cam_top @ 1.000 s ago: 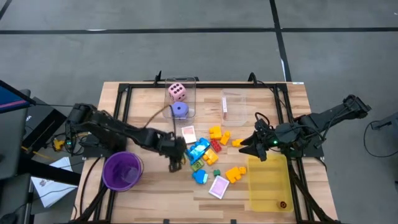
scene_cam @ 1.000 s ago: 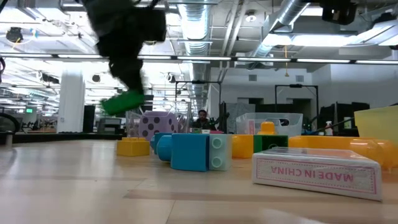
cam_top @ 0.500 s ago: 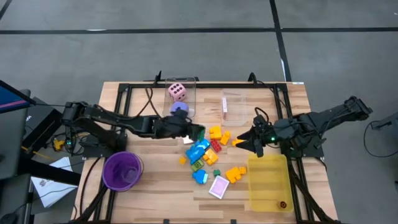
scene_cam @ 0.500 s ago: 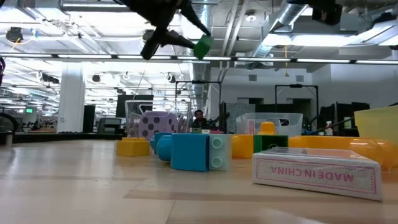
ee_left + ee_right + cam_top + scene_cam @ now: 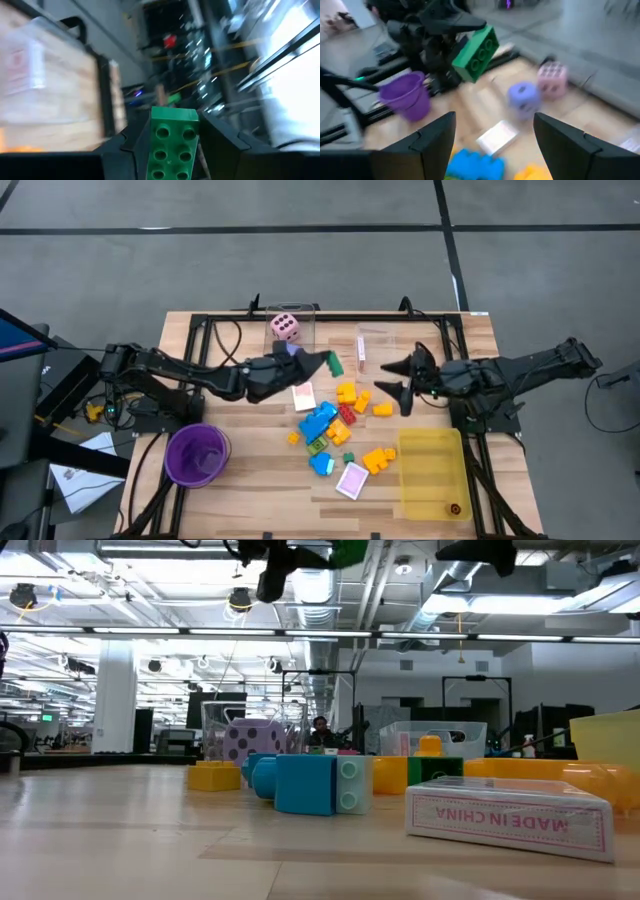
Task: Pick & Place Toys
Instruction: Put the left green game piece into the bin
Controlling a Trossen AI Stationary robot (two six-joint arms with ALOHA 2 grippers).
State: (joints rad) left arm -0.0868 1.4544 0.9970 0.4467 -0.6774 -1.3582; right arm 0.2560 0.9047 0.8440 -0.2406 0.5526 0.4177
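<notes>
Green studded block point(image 5: 170, 141), held aloft, frame centre in high view.
Clamped between left gripper point(image 5: 322, 363) fingers; two stud rows; right gripper point(image 5: 392, 380) spread wide, empty.

Open industrial lab hall — exposed ceiling ducts point(image 5: 470, 565), strip lights, workstations.

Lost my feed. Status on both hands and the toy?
Left hand shut on green block, raised above the table. Right hand open, empty, facing it. Nothing between them.
</notes>
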